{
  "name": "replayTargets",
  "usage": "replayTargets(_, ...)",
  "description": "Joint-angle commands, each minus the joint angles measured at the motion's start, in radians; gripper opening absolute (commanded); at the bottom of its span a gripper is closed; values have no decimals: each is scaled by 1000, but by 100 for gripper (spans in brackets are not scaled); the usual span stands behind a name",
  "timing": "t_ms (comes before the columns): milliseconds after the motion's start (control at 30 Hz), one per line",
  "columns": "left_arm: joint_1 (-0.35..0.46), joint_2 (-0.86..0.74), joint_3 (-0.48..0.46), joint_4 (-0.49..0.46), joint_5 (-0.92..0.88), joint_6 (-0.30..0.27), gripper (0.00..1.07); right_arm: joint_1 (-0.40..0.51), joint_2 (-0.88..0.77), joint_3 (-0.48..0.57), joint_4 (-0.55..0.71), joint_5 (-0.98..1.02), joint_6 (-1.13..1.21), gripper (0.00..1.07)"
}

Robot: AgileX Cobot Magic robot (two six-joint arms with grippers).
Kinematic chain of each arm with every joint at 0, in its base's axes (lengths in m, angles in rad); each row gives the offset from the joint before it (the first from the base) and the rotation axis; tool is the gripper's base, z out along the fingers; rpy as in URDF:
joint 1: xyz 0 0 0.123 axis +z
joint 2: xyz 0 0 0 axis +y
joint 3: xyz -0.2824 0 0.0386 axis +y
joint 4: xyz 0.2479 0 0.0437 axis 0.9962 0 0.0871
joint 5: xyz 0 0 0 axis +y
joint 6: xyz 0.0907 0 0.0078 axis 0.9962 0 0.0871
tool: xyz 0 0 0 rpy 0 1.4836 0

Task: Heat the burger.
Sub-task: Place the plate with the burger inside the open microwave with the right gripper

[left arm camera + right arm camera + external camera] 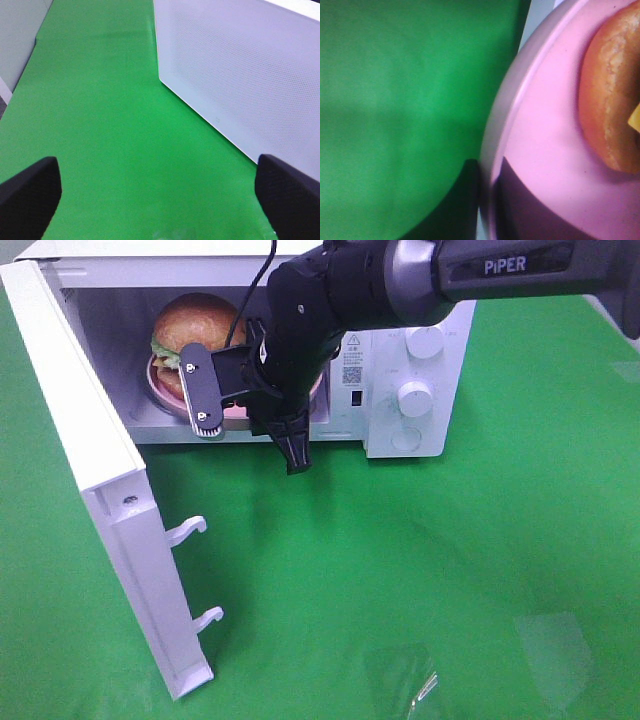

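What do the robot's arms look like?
The right arm has glossy black links, a grey joint and white PIPER lettering; a black cable runs to its wrist. Its fingers are black and tapered; the left fingers are black, rounded.

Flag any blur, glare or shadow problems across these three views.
Exterior high: sharp; the right arm throws a soft shadow on the green cloth, with pale glare patches low in the picture. Left wrist: microwave door washed out, left gripper fingertips soft. Right wrist: too close, pink bowl and burger blurred, dark gripper fingers at the bowl's rim.
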Motion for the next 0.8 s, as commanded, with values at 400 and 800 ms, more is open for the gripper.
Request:
replayTargets(400,4,-6,3,-2,1,1,98,0,48,-64,-10,-32,10,0)
replayTargets(800,4,-6,3,-2,1,1,98,0,69,-100,-10,-33,22,0)
